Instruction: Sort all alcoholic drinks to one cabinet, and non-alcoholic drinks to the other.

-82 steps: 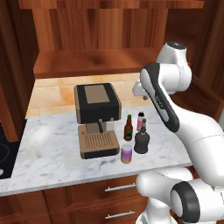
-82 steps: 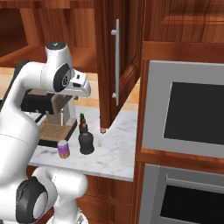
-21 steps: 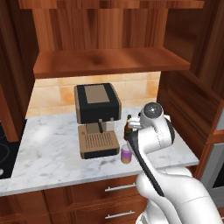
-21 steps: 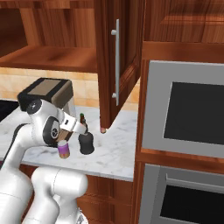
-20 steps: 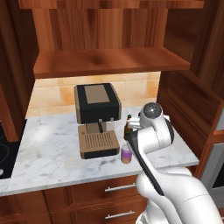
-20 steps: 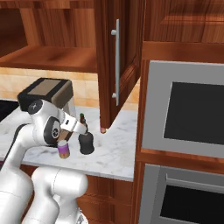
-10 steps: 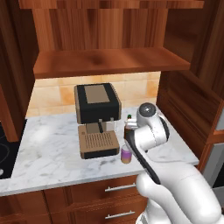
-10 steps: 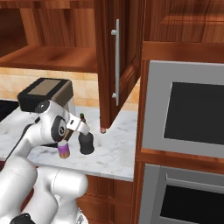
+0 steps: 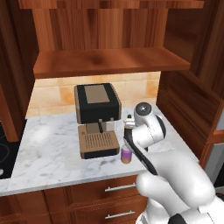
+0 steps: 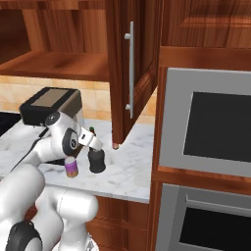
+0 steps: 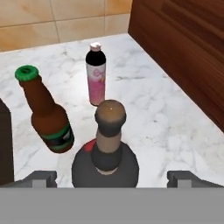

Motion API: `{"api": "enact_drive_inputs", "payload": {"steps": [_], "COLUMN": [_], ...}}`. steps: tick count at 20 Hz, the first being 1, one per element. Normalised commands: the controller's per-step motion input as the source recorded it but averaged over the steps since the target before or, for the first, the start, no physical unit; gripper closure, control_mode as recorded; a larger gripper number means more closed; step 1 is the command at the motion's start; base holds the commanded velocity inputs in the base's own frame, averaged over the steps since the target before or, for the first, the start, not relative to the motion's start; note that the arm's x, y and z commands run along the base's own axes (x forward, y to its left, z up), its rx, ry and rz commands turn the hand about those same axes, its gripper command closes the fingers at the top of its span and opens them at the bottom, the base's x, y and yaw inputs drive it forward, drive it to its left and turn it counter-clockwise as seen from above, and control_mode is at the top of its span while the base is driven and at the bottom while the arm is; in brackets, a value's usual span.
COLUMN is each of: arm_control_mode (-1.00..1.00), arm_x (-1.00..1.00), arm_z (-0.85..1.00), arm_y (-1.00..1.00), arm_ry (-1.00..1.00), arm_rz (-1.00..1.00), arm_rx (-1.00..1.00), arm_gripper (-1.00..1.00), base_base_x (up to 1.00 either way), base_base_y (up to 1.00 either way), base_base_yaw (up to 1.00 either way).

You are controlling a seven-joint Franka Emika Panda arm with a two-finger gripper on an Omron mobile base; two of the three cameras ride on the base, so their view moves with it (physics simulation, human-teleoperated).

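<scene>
The squat dark grey bottle [image 11: 109,162] [image 10: 96,161] stands on the marble counter straight below my hand. My gripper [image 11: 113,178] [image 10: 94,146] is open, its fingertips [image 11: 42,178] wide apart on either side of that bottle without touching it. Behind it stand the brown beer bottle [image 11: 47,119] with a green cap [image 9: 129,117] and the pink bottle [image 11: 96,75] with a white cap. The purple can [image 9: 126,154] [image 10: 71,168] sits at the counter's front, beside my arm. A wall cabinet [image 9: 109,62] hangs open above, its shelf bare.
A dark coffee machine [image 9: 97,118] [image 10: 49,106] stands on the counter [image 9: 48,153] left of the drinks. An open cabinet door [image 10: 128,73] hangs right of them. A wooden side wall [image 11: 183,48] bounds the counter's right, with a built-in oven [image 10: 211,127] beyond.
My hand has shifted slightly toward the dark grey bottle and lowered over it. The jaws stay wide. No drink has moved.
</scene>
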Motion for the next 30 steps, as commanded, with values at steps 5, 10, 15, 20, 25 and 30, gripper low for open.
{"api": "enact_drive_inputs", "payload": {"steps": [5,10,15,20,25,30], "arm_control_mode": [-1.0,-1.0,-1.0,-1.0,-1.0,-1.0], "arm_x": [0.14,0.3,0.39,0.29,0.0,-0.41], "arm_z": [-0.17,-0.14,-0.14,-0.19,-0.07,0.17], "arm_y": [-0.13,-0.04,0.0,0.0,0.0,-0.19], "arm_ry": [0.0,0.0,0.0,0.01,0.0,-0.06], "arm_rz": [-0.06,-0.03,0.0,0.0,0.0,0.0], "arm_rx": [0.0,0.0,0.0,0.0,0.0,0.0], "arm_gripper": [-1.0,-1.0,-1.0,1.0,1.0,1.0], "base_base_x": [0.0,0.0,0.0,0.0,0.0,0.0], "base_base_y": [0.0,0.0,0.0,0.0,0.0,0.0], "base_base_yaw": [0.0,0.0,0.0,0.0,0.0,0.0]}}
